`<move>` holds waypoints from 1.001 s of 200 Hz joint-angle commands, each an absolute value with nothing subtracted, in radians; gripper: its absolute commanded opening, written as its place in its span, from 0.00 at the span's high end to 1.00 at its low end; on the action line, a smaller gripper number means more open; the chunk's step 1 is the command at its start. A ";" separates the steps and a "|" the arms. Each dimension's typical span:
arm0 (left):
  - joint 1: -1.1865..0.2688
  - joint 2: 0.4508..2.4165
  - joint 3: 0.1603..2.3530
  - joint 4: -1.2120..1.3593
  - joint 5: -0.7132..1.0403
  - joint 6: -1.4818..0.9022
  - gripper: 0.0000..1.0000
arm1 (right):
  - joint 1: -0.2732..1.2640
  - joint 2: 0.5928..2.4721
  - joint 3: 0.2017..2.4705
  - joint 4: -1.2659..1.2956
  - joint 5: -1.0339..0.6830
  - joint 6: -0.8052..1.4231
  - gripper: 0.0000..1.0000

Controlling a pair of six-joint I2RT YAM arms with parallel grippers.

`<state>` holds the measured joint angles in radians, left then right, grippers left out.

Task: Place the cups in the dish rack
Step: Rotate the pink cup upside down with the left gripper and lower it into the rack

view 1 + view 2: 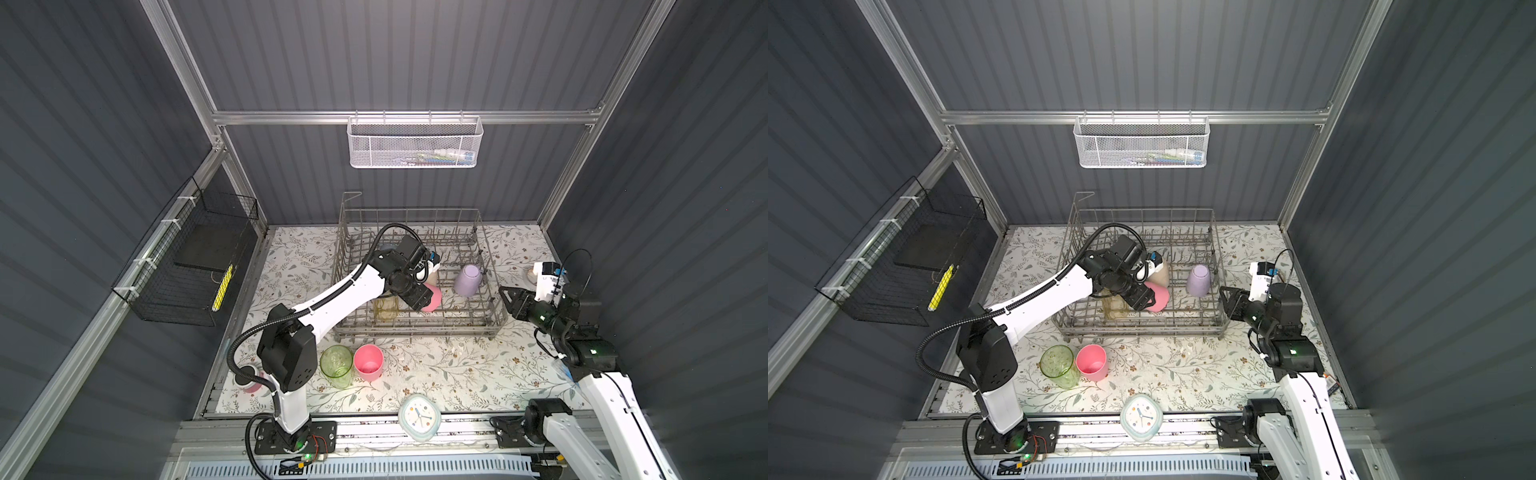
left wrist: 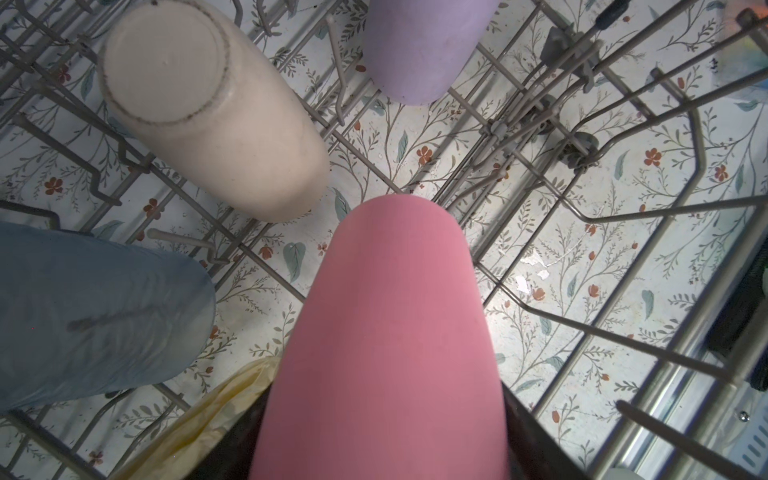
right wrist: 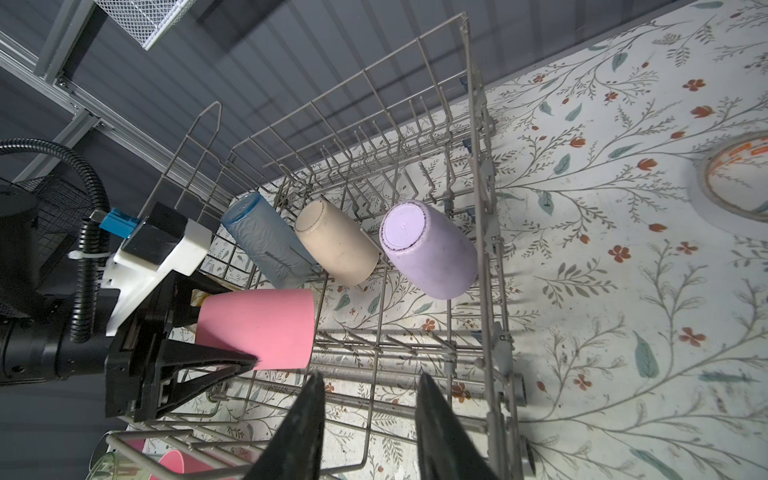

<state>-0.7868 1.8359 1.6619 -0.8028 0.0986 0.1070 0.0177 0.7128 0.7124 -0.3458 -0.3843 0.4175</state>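
Right wrist: matte pink cup (image 3: 257, 328) — tapered, sideways — inside wire rack (image 3: 488, 195).

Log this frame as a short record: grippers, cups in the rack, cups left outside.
Left gripper: shut on held pink cup, inside dish rack
Right gripper: open, empty, at the rack's right side
In rack, bases up: blue cup, beige cup, lavender cup; yellow cup partly hidden
On table, upright: green cup, loose pink cup

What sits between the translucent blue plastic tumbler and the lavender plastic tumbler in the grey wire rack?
The round beige plastic tumbler, base up; the right wrist view shows it.
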 commanded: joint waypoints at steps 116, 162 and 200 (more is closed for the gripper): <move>-0.828 1.955 1.808 -0.921 -0.025 0.150 0.36 | 0.004 0.742 0.698 -0.309 -0.400 0.400 0.62; -0.836 1.989 1.847 -0.939 -0.032 0.156 0.36 | 0.000 0.753 0.696 -0.299 -0.406 0.400 0.62; -0.854 2.043 1.916 -0.996 -0.090 0.173 0.36 | -0.001 0.761 0.691 -0.290 -0.410 0.402 0.61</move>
<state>-0.8429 1.9987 1.8652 -0.9390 -0.0311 0.1455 0.0029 0.7586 0.7067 -0.3130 -0.3965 0.4107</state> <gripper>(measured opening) 0.713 0.384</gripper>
